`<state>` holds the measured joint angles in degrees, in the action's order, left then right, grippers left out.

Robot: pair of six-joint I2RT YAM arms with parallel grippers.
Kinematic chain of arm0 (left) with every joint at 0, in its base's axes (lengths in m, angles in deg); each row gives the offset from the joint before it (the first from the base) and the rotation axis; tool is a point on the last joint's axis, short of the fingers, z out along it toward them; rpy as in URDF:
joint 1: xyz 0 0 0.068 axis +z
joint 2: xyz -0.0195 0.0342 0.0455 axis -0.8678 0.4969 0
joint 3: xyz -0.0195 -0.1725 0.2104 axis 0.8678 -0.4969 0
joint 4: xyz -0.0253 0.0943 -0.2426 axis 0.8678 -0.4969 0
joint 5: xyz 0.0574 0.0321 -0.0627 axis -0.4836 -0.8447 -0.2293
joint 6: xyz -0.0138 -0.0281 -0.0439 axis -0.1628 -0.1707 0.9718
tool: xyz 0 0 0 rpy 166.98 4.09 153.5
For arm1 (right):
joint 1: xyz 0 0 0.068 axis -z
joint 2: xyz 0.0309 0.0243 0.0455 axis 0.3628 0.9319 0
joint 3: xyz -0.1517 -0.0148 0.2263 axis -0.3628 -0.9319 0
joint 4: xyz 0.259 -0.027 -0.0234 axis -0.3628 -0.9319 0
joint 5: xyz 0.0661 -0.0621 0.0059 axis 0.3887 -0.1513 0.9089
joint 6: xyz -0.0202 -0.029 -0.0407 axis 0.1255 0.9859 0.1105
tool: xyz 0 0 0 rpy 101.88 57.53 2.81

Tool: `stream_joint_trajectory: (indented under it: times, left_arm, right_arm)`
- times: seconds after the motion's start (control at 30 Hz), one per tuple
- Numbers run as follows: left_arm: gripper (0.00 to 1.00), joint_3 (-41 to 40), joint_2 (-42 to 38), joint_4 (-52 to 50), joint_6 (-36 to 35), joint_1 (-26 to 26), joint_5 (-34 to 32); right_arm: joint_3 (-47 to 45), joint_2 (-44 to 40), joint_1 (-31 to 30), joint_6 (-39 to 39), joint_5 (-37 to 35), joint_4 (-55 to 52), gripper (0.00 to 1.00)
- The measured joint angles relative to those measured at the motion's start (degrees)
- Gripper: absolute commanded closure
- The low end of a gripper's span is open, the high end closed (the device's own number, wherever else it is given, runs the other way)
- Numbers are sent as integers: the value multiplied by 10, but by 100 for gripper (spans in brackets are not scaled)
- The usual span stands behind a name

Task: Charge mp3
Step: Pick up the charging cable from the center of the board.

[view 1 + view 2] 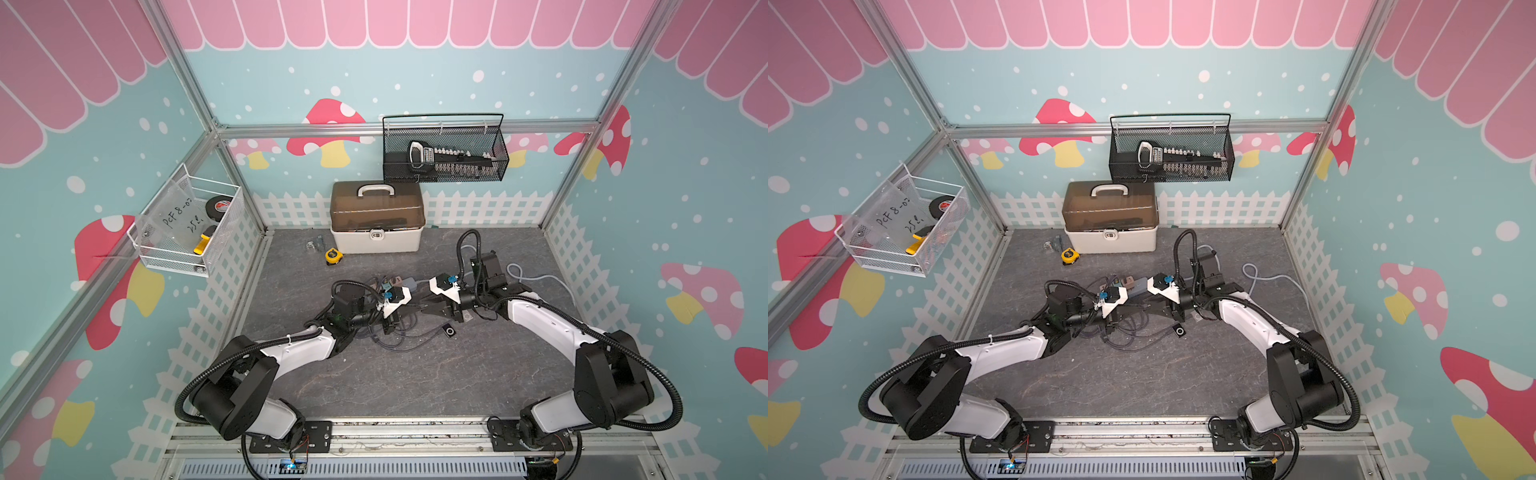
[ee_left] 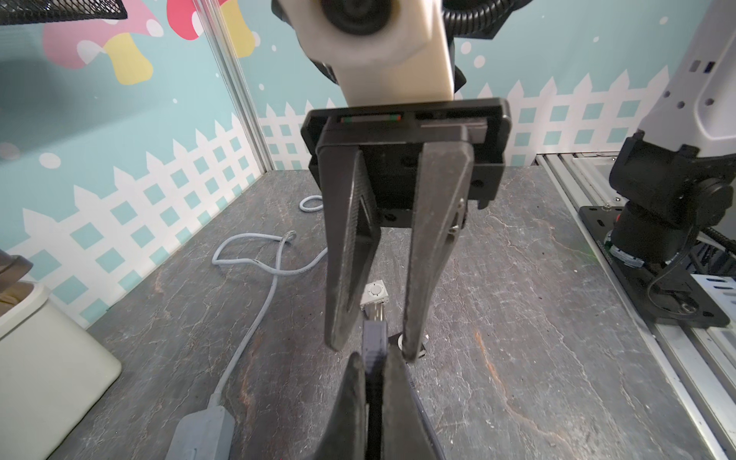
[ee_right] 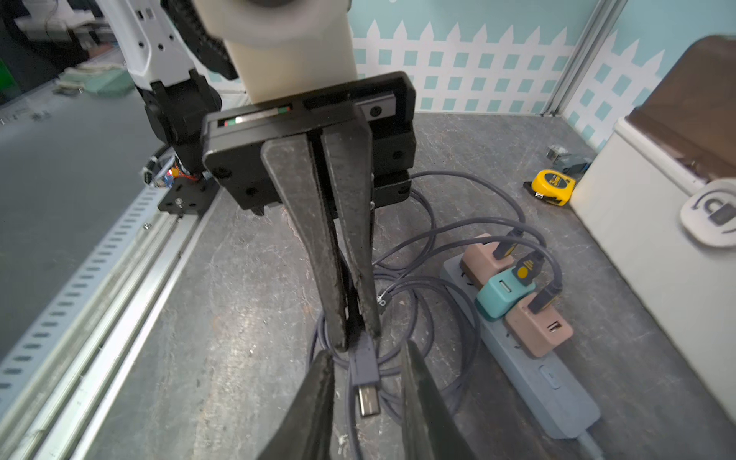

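The mp3 [image 1: 449,330], a small black square with a pale round dial, lies on the grey table, also in the other top view as mp3 [image 1: 1179,331]. A grey-purple USB plug [image 3: 364,374] hangs high above the table, metal tip bare. My left gripper [image 2: 374,356] is shut on the plug's [image 2: 374,338] body. My right gripper [image 3: 366,354] faces it, open, fingers either side of the plug without touching. The cable's loose coils [image 1: 399,336] lie under both grippers, beside the mp3.
A grey power strip [image 3: 529,382] with pink and teal chargers lies behind the grippers, its white cord [image 1: 540,278] looping right. A toolbox [image 1: 376,220] and yellow tape measure [image 1: 333,255] stand at the back. A small pale cube [image 2: 374,294] lies beyond the plug.
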<state>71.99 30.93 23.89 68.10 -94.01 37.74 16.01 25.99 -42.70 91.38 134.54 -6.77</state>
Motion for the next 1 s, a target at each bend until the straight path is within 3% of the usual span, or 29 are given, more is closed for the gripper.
stream_joint_trajectory:
  times: [0.13, 0.23, 0.6, 0.83, 1.0]
  left_arm:
    - [100, 5, 0, -12, -3, 0, 0]
    - [100, 10, 0, -28, -8, 0, 2]
    - [100, 51, -5, -115, -40, 9, 3]
    - [100, 111, -4, -209, -88, 10, -5]
    - [100, 137, 0, -254, -107, 11, -4]
  right_arm:
    - [0, 0, 3, -3, -24, 1, 53]
    - [-1, -5, 15, -3, -40, 1, 51]
    - [-16, -35, 57, -4, -69, -5, 51]
    - [-18, -50, 74, -40, -135, -19, 57]
    - [-33, -61, 77, -30, -83, -17, 59]
